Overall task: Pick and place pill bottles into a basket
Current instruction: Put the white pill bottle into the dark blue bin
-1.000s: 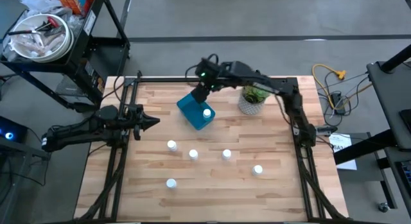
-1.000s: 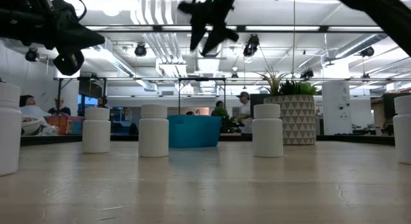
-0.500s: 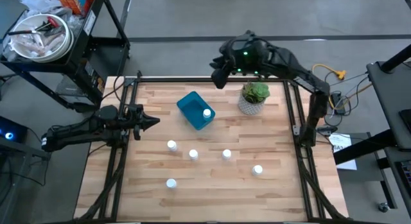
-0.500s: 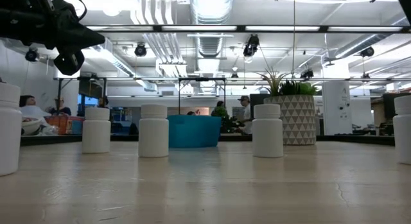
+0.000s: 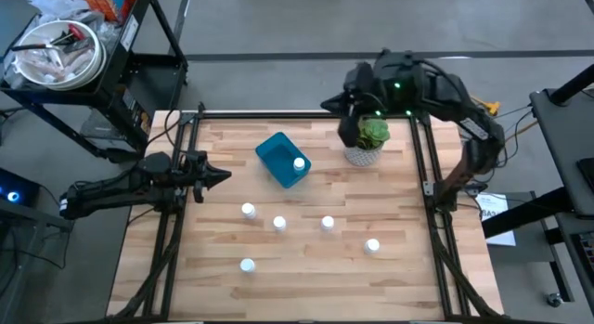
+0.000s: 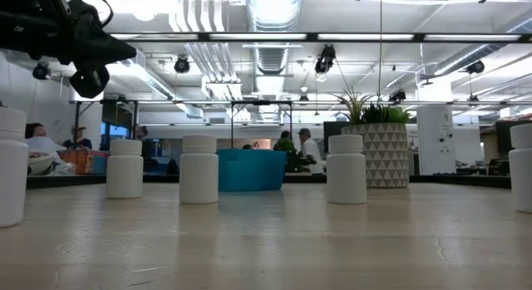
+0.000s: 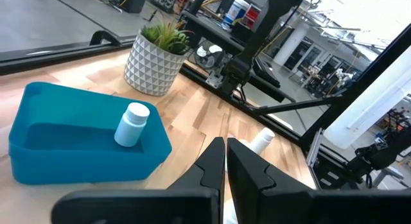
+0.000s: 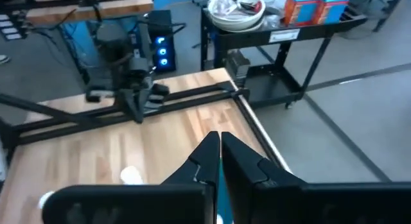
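High view frames a pale wooden slatted table (image 5: 306, 268), where the small rectangular bright blue plastic basket (image 5: 278, 157) sits toward the far side with 1 small white cylindrical pill bottle (image 5: 299, 163) standing inside at its corner. Beside it stands a white patterned pot with a green plant (image 5: 365, 143). 5 more white capped bottles are left upright on the bare wood, well apart from the basket: 1 (image 5: 248, 210), another (image 5: 279, 223), a third (image 5: 327, 223), a fourth (image 5: 372, 245) and the nearest (image 5: 247, 265).

The step in hand is judged to be the gap between a delivery and the next pick (1 of 6 placed). The next move calls for a descent over a standing bottle with fingers spread wider than its cap.

The right gripper (image 5: 345, 103) is held high above the table's far edge by the plant; in its wrist view the fingers (image 8: 204, 161) are pressed together on nothing. The left gripper (image 5: 219, 175) waits at the table's left side, its fingers (image 7: 212, 165) likewise closed and empty.
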You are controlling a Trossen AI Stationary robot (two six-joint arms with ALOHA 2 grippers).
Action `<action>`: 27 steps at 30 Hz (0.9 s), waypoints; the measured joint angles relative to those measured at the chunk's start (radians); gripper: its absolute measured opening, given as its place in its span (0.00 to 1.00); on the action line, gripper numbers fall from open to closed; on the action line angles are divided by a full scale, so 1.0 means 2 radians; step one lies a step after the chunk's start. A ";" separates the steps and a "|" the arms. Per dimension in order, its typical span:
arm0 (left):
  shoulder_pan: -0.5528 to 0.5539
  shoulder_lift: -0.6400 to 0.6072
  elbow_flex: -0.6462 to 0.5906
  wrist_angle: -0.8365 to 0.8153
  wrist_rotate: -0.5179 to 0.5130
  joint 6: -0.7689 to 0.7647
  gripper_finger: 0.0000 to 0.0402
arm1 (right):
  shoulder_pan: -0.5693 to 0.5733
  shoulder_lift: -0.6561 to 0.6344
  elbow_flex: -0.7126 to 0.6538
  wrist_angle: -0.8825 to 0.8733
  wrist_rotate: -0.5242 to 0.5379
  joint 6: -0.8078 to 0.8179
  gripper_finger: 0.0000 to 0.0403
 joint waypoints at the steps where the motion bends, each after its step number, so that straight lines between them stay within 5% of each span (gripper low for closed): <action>1: 0.000 0.001 0.000 0.000 0.000 0.000 0.00 | 0.006 -0.006 -0.009 0.000 0.000 0.004 0.02; 8: 0.000 0.015 0.000 -0.001 0.000 0.000 0.00 | 0.051 -0.069 -0.163 0.078 0.020 0.051 0.02; 23: 0.000 0.053 0.000 0.000 0.008 0.000 0.00 | 0.105 -0.247 -0.576 0.406 0.021 0.181 0.02; 27: 0.000 0.055 0.000 0.000 0.018 0.000 0.08 | 0.116 -0.287 -0.670 0.502 0.023 0.206 0.02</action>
